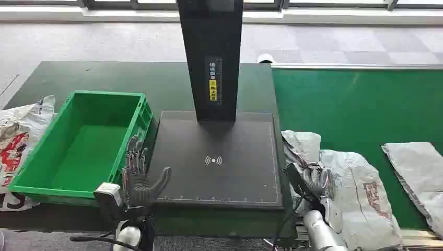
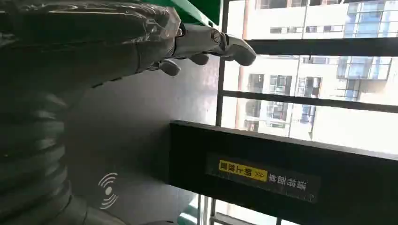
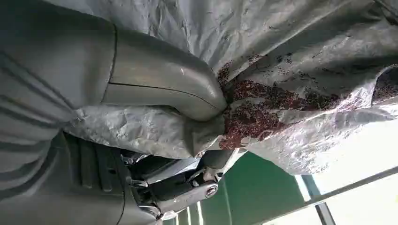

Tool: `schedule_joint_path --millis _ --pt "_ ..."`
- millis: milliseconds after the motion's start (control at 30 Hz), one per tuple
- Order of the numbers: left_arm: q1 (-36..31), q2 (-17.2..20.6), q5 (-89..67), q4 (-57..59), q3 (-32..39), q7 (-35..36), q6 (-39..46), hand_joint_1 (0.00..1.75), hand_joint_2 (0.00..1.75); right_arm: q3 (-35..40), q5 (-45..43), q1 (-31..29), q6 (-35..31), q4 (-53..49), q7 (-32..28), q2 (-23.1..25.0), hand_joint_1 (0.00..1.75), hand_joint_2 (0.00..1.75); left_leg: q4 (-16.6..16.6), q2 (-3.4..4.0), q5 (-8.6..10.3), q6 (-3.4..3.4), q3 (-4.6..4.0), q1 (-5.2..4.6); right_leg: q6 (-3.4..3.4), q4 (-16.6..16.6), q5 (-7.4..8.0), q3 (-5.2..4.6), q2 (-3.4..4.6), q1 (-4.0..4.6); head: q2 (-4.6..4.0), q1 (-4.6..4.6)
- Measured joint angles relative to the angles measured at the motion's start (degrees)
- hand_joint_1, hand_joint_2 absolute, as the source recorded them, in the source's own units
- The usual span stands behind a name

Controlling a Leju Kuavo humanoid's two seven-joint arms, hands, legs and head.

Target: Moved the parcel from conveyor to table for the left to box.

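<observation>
Head view showed you the right hand (image 1: pixel 315 180) at the near end of the green conveyor (image 1: pixel 360 110), its fingers closed on the edge of a grey parcel (image 1: pixel 360 198) with a red print. That parcel lay crumpled on the belt just beside the black scanner pad (image 1: pixel 219 162), its near end reaching the belt's front edge. In the right wrist view you could see the thick thumb (image 3: pixel 164 79) pressed into the wrinkled grey film of the parcel (image 3: pixel 300 75), with the darker fingers (image 3: pixel 187 187) curled under a fold of it, so the hand was holding the bag.

Your left hand (image 1: pixel 138 178) stood between the green crate (image 1: pixel 78 144) and the scanner pad, fingers spread and pointing away from the robot, holding nothing. The left wrist view showed its fingers (image 2: pixel 211 42) stretched out above the dark pad (image 2: pixel 136 122), apart from it.

You also had a second grey parcel (image 1: pixel 418 172) lying farther right on the belt, well apart from the first. A white bag with red print (image 1: pixel 21 130) lay on the table left of the crate. The black scanner post (image 1: pixel 211 57) rose from the back of the pad.
</observation>
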Motion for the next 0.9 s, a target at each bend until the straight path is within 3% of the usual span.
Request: schedule_joint_path --millis 700,733,767,833,900 --pt "0.0 0.0 0.0 -0.1 0.0 0.0 0.0 0.0 1.75 0.0 -0.2 0.0 -0.1 0.0 -0.2 0.0 1.75 1.75 0.0 0.0 0.0 0.0 0.04 0.0 0.0 0.0 0.0 -0.03 0.0 0.0 0.0 0.0" --pt "0.0 0.0 0.0 -0.1 0.0 0.0 0.0 0.0 1.75 0.1 -2.1 0.4 -1.3 0.0 -2.0 0.0 1.75 1.75 0.0 -0.02 0.0 0.0 0.03 0.0 0.0 0.0 0.0 0.02 -0.01 0.0 0.0 -0.02" --pt "0.0 0.0 -0.1 -0.1 0.0 0.0 0.0 0.0 1.75 1.5 -7.7 2.8 -4.4 -3.2 -7.4 1.2 1.75 1.75 0.0 -0.18 0.0 0.01 0.02 0.01 0.05 0.0 -0.06 0.09 -0.18 0.01 0.0 0.02" --pt "0.0 -0.1 -0.5 0.0 0.0 0.0 0.0 0.0 1.75 6.1 -22.4 9.4 -9.2 -18.0 -18.1 4.4 1.75 1.75 0.0 -0.44 0.01 -0.01 -0.24 0.0 0.04 0.1 -0.14 -0.08 -0.41 -0.02 0.0 0.02" --pt "-0.1 -0.1 -0.7 0.0 0.0 0.0 0.2 0.0 1.75 10.3 -30.5 10.5 -10.6 -29.1 -21.1 7.0 1.75 1.75 0.0 0.19 -0.04 -0.09 -0.18 -0.02 -0.07 0.1 -0.06 -0.36 0.11 -0.01 0.0 -0.04"
